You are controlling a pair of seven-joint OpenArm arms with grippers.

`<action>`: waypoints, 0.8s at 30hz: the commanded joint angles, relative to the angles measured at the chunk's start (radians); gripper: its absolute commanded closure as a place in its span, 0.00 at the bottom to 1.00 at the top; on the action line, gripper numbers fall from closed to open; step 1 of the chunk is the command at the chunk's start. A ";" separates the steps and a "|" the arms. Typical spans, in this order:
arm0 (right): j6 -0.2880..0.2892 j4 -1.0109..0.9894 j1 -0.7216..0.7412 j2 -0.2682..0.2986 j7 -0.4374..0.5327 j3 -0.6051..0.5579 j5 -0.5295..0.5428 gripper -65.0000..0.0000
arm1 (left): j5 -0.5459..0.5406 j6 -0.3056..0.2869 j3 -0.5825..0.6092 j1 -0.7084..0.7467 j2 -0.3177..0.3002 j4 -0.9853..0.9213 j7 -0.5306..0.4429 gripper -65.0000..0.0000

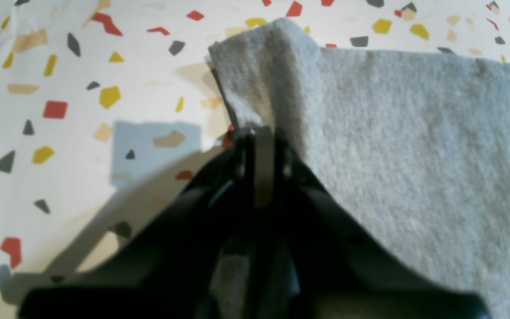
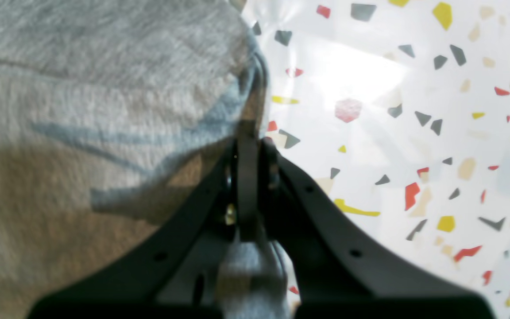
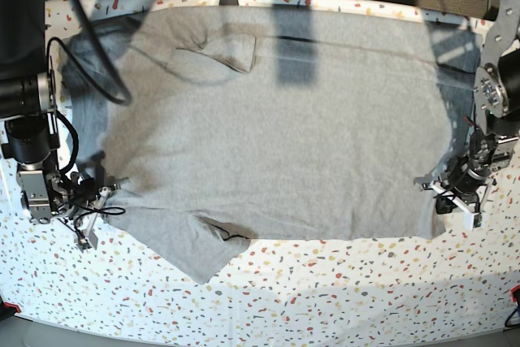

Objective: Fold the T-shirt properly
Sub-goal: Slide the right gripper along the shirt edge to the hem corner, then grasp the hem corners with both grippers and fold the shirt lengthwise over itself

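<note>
The T-shirt [image 3: 276,136] is light grey and lies spread flat across the table, plain side up, with one sleeve [image 3: 191,249] pointing toward the near edge. At the base view's right, my left gripper [image 3: 435,187] pinches the shirt's near corner. The left wrist view shows that gripper [image 1: 259,133] shut on a raised fold of the grey cloth [image 1: 414,133]. At the base view's left, my right gripper [image 3: 106,193] sits at the shirt's other side edge. Seen from the right wrist, this gripper [image 2: 248,133] is shut on the fabric's edge [image 2: 82,88].
A white table cover [image 3: 325,298] with red, yellow and grey flecks lies under the shirt. A pale grey square patch [image 1: 157,150] shows on it beside the left gripper. Black cables [image 3: 89,54] hang by the right arm at the back left.
</note>
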 commanded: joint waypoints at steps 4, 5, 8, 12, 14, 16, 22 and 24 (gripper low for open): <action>0.045 0.026 0.055 0.022 0.016 0.003 -0.017 1.00 | -0.018 -0.002 0.000 -0.086 -0.034 0.001 0.032 1.00; 0.072 0.032 0.055 0.023 0.014 0.003 -0.018 1.00 | -0.018 -0.003 0.000 -0.097 -0.038 0.001 0.043 1.00; 0.115 0.064 0.054 0.024 -0.001 0.003 -0.010 1.00 | -0.017 -0.008 0.000 -0.117 -0.047 0.001 0.066 1.00; 0.116 0.125 0.051 0.028 -0.067 0.003 0.037 1.00 | -0.018 -0.056 0.000 -0.119 -0.055 0.001 0.080 1.00; 0.129 0.172 0.040 0.038 -0.103 0.003 0.082 1.00 | -0.020 -0.071 0.000 -0.115 -0.058 0.001 0.093 1.00; 0.139 0.232 0.023 0.052 -0.154 0.003 0.137 1.00 | -0.046 -0.079 0.000 -0.111 -0.061 0.001 0.126 1.00; 0.139 0.506 -0.122 0.126 -0.280 0.003 0.292 1.00 | -0.160 -0.199 0.000 -0.109 -0.109 0.001 0.176 1.00; 0.112 0.606 -0.190 0.175 -0.287 0.003 0.382 1.00 | -0.183 -0.199 0.000 -0.107 -0.128 0.001 0.186 1.00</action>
